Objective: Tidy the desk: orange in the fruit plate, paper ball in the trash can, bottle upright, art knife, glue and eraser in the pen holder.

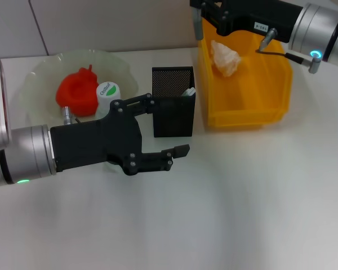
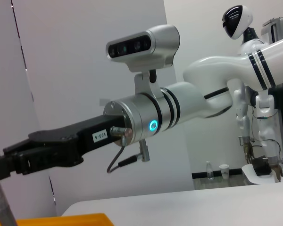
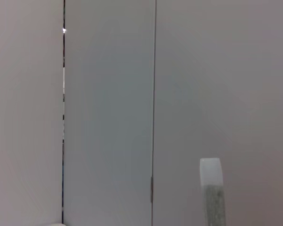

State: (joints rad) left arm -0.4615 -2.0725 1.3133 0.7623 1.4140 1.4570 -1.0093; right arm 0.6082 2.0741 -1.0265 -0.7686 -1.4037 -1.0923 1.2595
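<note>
At far left of the head view, the fruit plate (image 1: pixel 39 70) already holds the orange (image 1: pixel 77 93), with the upright bottle (image 1: pixel 107 93) at its right rim. The left gripper (image 1: pixel 169 143) hovers at centre-left, jaws spread wide and empty, just before the pen holder (image 1: pixel 173 107), which shows something pale inside. At upper right, the paper ball (image 1: pixel 225 56) lies in the yellow trash can (image 1: pixel 245 84), below the right gripper (image 1: pixel 234 28), which is nearly closed. The tidying looks nearly finished; the right gripper still has an item to put down. Bare table (image 1: pixel 214 214) fills the lower frame.
</note>
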